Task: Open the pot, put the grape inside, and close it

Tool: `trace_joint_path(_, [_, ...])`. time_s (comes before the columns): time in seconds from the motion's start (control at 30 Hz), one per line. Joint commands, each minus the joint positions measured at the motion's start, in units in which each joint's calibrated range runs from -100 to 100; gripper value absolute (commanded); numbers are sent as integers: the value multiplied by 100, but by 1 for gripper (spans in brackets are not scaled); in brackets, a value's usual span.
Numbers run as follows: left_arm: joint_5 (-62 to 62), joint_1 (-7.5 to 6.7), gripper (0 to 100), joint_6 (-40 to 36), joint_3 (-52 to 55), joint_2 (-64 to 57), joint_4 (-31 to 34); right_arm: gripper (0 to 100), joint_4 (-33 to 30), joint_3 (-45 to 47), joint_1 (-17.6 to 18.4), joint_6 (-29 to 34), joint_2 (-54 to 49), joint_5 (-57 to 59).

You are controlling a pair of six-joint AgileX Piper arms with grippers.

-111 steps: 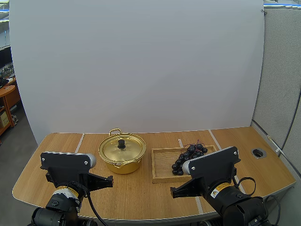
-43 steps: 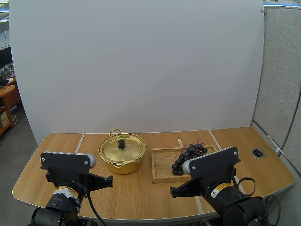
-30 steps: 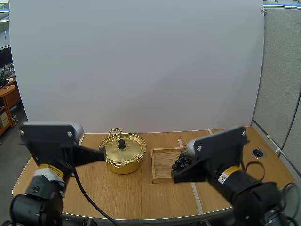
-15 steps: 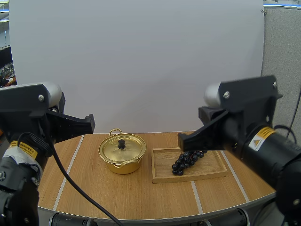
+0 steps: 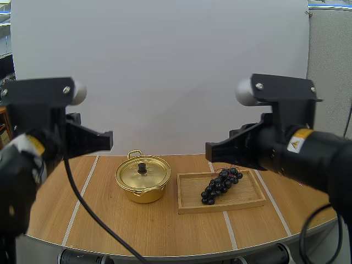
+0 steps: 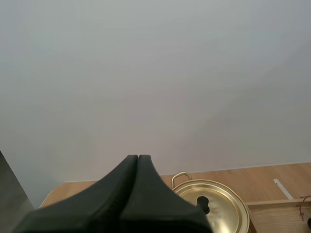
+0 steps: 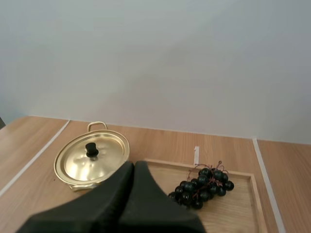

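On the table (image 5: pixel 137 225): wooden tray (image 5: pixel 190 204) at right, gold pot (image 5: pixel 144 192) just beside it at left, lid (image 5: pixel 132 173) on. Bunch of grapes (image 5: pixel 221 183) lying across tray's middle. Left gripper (image 6: pixel 138 158) and right gripper (image 7: pixel 134 165) each closed, holding nothing.

My left arm (image 5: pixel 41 124) and right arm (image 5: pixel 286 146) are both held high, with my left gripper (image 6: pixel 138 158) and right gripper (image 7: pixel 133 164) each closed on nothing.
In the high view the left arm stands at the left and the right arm at the right, their black front ends reaching in toward each other and well apart. Through each wrist camera that arm's two fingers lie pressed together as one dark wedge, tips touching, with nothing pinched between them.
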Motion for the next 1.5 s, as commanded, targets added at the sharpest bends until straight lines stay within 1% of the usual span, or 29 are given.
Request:
trace_joint_path(0.0, [-64, -24, 0, 191, -261, 452, -289, 0, -168, -35, -19, 32, 403, -72])
trace_joint_path(0.03, [-64, -24, 2, 192, -320, 588, -314, 1, -196, -35, -19, 32, 524, -72])
trace_joint_path(0.07, [-64, -24, 5, 192, -370, 715, -315, 7, -225, -35, -19, 32, 629, -72])
trace_joint_path(0.1, [-44, -24, 9, 192, -406, 836, -315, 18, -254, -35, -19, 32, 716, -72])
trace_joint_path(0.13, [-44, -24, 13, 192, -422, 926, -315, 27, -267, -35, -19, 32, 766, -72])
trace_joint_path(0.2, [16, -24, 27, 183, -450, 1129, -315, 53, -267, -35, -19, 32, 832, -91])
trace_joint_path(0.23, [17, -24, 34, 183, -450, 1205, -315, 68, -267, -35, -19, 32, 846, -91])
trace_joint_path(0.27, [17, -24, 44, 183, -450, 1292, -315, 86, -267, -35, -19, 32, 846, -91])
trace_joint_path(0.3, [17, -24, 53, 183, -450, 1373, -315, 100, -267, -35, -19, 32, 846, -108])
trace_joint_path(0.43, [17, -24, 99, 497, -450, 1661, -315, 100, -267, -35, -19, 32, 846, -108])
trace_joint_path(0.5, [17, -24, 100, 697, -450, 1773, -358, 100, -256, -35, -19, 32, 846, -108])
trace_joint_path(0.57, [17, -24, 100, 996, -450, 1895, -535, 100, -256, -35, -19, 32, 846, -108])
trace_joint_path(0.67, [-2, -24, 100, 1946, -450, 2124, -1132, 100, -256, -35, -19, 32, 846, -108])
trace_joint_path(0.73, [22, -24, 100, 2565, -454, 2348, -1704, 100, -256, -35, -19, 32, 846, -108])
trace_joint_path(0.83, [320, -24, 100, 3278, -557, 2726, -2236, 100, -256, -35, -19, 32, 846, -108])
trace_joint_path(0.9, [751, -24, 100, 3553, -724, 3061, -2434, 100, -256, -35, -19, 32, 846, -108])
trace_joint_path(1.07, [1634, -24, 100, 3888, -1430, 4111, -2487, 100, -256, -35, -19, 43, 846, -108])
trace_joint_path(1.27, [2820, -24, 100, 4109, -2379, 5298, -2389, 100, -256, -35, -19, 262, 846, -108])
trace_joint_path(1.37, [3106, -77, 100, 4167, -2707, 5742, -2349, 100, -256, -35, -19, 262, 846, -108])
trace_joint_path(1.47, [3109, -203, 100, 4167, -2923, 6136, -2135, 100, -256, -35, -19, 262, 846, -108])
